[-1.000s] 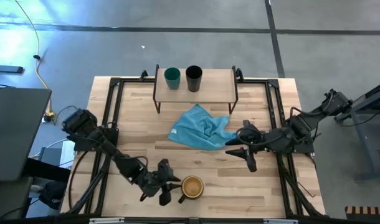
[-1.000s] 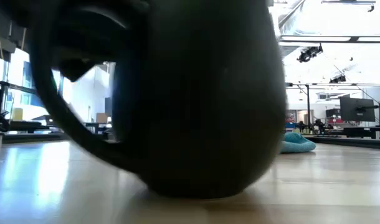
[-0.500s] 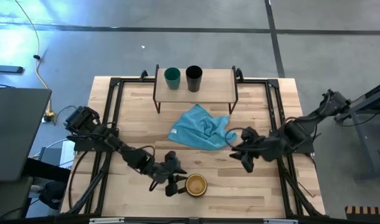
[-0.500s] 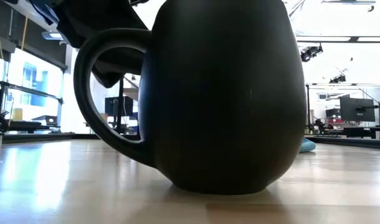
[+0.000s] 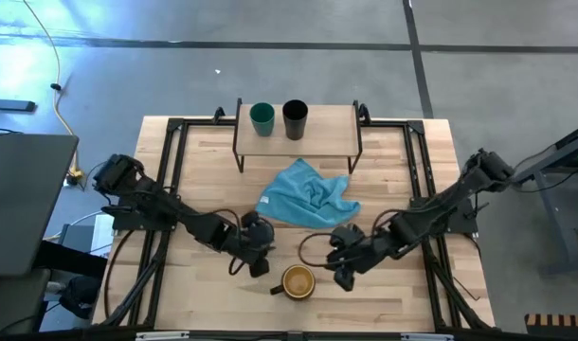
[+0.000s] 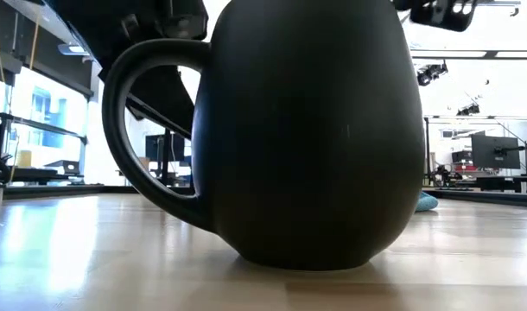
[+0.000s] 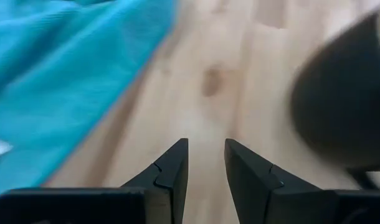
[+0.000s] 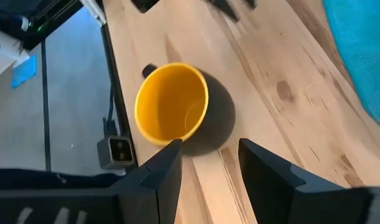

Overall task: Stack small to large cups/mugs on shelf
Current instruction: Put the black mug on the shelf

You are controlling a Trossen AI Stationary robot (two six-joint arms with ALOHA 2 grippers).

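Observation:
The large dark mug with a yellow-orange inside (image 5: 297,281) stands upright on its base on the tabletop near the front edge, its handle (image 5: 275,289) toward the left; it fills the low view (image 6: 307,130). The teal cup (image 5: 261,118) and black cup (image 5: 295,118) stand on the shelf (image 5: 327,133) at the back. My left gripper (image 5: 262,254) is a little left of and beyond the mug, slightly open and empty (image 7: 205,146). My right gripper (image 5: 334,270) is just right of the mug, open and empty (image 8: 209,149), with the mug (image 8: 171,102) ahead of it.
A crumpled teal cloth (image 5: 308,194) lies mid-table between the shelf and the mug, close to my left gripper (image 7: 59,68). Black frame rails (image 5: 171,189) run along the table's left and right sides. The front edge is near the mug.
My left gripper has drawn back from the mug's handle toward the far edge, away from the mug. The mug shifted slightly toward the right and now stands still. My right gripper has moved toward the left and near edges, close to the mug.

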